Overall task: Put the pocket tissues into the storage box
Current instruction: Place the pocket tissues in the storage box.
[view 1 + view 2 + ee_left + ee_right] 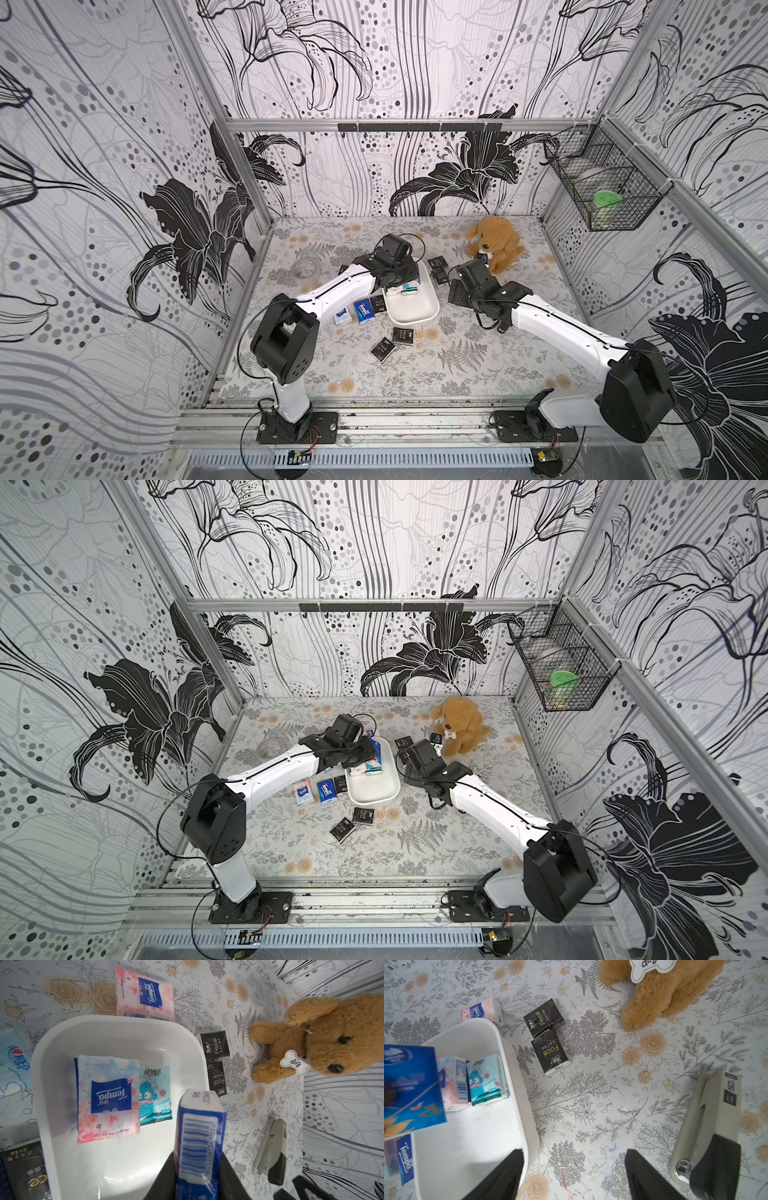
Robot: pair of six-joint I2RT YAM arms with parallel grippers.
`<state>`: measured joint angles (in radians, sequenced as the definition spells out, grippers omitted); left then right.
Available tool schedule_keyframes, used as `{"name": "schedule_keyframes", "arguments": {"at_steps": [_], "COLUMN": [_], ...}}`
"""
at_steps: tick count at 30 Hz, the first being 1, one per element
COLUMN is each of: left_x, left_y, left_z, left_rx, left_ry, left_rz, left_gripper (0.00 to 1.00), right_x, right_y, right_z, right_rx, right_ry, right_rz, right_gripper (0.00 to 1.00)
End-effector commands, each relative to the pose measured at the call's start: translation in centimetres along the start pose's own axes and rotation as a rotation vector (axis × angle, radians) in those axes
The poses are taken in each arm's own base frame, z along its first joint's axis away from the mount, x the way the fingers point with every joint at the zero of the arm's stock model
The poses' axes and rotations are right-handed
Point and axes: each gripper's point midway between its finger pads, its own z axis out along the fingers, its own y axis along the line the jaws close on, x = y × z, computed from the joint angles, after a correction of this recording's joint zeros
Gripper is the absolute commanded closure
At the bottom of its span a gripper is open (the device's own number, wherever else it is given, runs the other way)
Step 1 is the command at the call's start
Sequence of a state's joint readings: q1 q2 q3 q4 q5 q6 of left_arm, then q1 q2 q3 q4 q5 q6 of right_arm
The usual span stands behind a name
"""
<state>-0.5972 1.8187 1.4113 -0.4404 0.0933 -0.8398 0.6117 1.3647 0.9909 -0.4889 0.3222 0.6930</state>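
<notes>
A dark blue packet hangs on edge over the storage box, clamped in the left gripper. At the box's far end a pink-white packet and a light blue packet lie side by side, and its nearer floor is bare. Two black packets lie just outside the rim facing the right arm, and near them the right gripper hangs spread wide and holds nothing, over bare table between that rim and a stapler.

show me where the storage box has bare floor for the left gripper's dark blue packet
Free: the near end of the storage box, between its near rim and the pink packet and teal packet. The left gripper holds the dark blue packet. Crowded: along the box's left side, a row of packets.
</notes>
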Motion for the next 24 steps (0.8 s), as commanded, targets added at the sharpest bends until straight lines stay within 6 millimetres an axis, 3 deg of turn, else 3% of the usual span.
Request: {"name": "schedule_keyframes", "arguments": {"at_steps": [1, 11, 18, 22, 24], "left_x": [-1.1, -1.3, -2.5, -2.8, -2.9], "left_y": [-0.7, 1.4, 3.5, 5.1, 5.3], "left_z": [1.2, 4.8, 5.2, 5.5, 5.4], "left_rx": [-0.008, -0.120, -0.155, -0.171, -0.170], "left_ry": [-0.040, -0.020, -0.037, -0.023, -0.021], "left_rz": [-0.005, 0.030, 0.010, -0.008, -0.008], "left_gripper": [0.69, 0.69, 0.68, 0.62, 0.55], "right_x": [0.0, -0.2, -0.3, -0.5, -0.5], "right_y": [-0.6, -1.1, -1.2, -1.1, -1.1], "right_z": [-0.4, -0.8, -1.0, -0.9, -0.9], "right_rx": [0.005, 0.015, 0.019, 0.019, 0.020], "right_ry": [-0.008, -0.015, -0.017, -0.015, -0.014], "right_rz": [0.023, 0.021, 0.017, 0.014, 0.011], "right_gripper": [0.17, 0.17, 0.17, 0.18, 0.17]}}
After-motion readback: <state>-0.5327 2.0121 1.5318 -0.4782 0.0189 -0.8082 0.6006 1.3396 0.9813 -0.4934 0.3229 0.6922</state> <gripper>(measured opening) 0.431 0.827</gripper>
